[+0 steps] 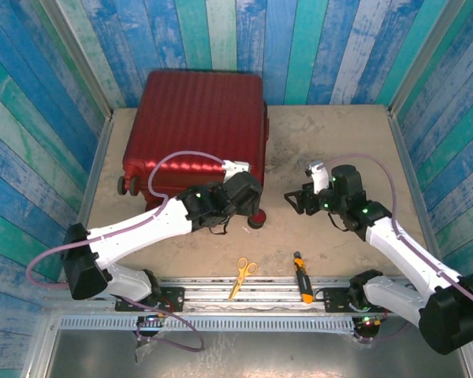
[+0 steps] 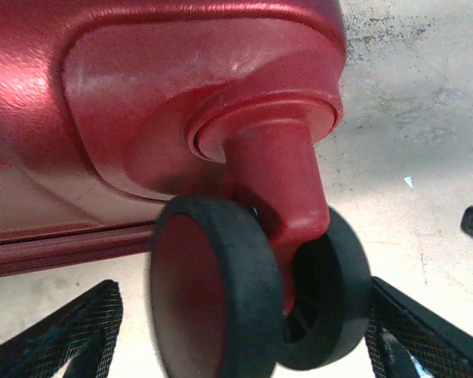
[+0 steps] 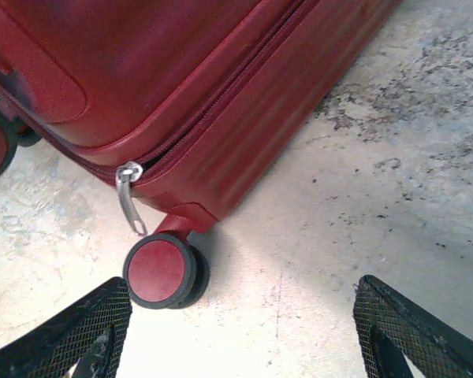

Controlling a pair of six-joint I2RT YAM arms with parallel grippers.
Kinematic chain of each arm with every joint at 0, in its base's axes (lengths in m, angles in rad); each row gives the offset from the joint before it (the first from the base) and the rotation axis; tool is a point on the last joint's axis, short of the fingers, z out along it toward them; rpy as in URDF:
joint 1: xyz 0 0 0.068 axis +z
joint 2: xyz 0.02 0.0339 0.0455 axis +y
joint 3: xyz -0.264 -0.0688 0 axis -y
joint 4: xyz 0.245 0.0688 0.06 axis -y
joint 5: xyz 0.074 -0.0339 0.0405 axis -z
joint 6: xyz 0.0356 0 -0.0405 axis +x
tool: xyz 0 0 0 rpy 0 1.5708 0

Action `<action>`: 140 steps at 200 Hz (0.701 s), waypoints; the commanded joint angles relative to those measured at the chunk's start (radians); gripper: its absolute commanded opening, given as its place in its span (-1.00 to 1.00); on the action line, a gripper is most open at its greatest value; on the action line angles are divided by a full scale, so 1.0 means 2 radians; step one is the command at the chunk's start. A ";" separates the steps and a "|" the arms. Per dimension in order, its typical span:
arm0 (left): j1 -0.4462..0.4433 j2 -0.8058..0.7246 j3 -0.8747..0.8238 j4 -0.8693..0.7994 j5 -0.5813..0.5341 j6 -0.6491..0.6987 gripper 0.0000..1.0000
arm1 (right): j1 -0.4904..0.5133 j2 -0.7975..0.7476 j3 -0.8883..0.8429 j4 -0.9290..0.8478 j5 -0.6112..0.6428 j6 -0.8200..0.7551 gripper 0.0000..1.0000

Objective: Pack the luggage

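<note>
Left fingers (image 2: 71,342): well apart, straddling the near-right wheel (image 2: 221,291) of the luggage (image 1: 197,118). The left one is clear of the wheel; whether the right one touches cannot be told. Nothing is clamped.
Right fingers (image 3: 71,339): well apart, with bare desk (image 1: 331,142) between them. They are aimed left at the luggage's near-right corner, where a silver zipper pull (image 3: 128,197) hangs.
Left arm (image 1: 134,228): stretched low from its base, rightward and far, wrist at the luggage's near-right corner.
Right arm (image 1: 402,244): reaches far and left, elbow bent.
Luggage: closed, lying flat on the desk's far left, its far side against the back wall.
Open room: bare desk right of the luggage.
Near edge: yellow-handled scissors (image 1: 242,274) and a utility knife.
</note>
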 commanded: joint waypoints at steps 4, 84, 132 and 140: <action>0.010 0.021 -0.001 0.055 0.037 -0.014 0.62 | 0.027 0.012 0.006 -0.003 0.022 -0.011 0.50; 0.028 0.068 0.000 0.091 0.066 -0.009 -0.13 | 0.107 0.041 -0.012 0.034 0.075 0.007 0.48; 0.039 0.043 -0.019 0.111 0.062 -0.007 -0.70 | 0.152 0.101 -0.014 0.093 0.058 0.007 0.29; 0.038 0.035 -0.021 0.116 0.060 -0.005 -0.78 | 0.164 0.108 -0.011 0.096 0.085 0.007 0.29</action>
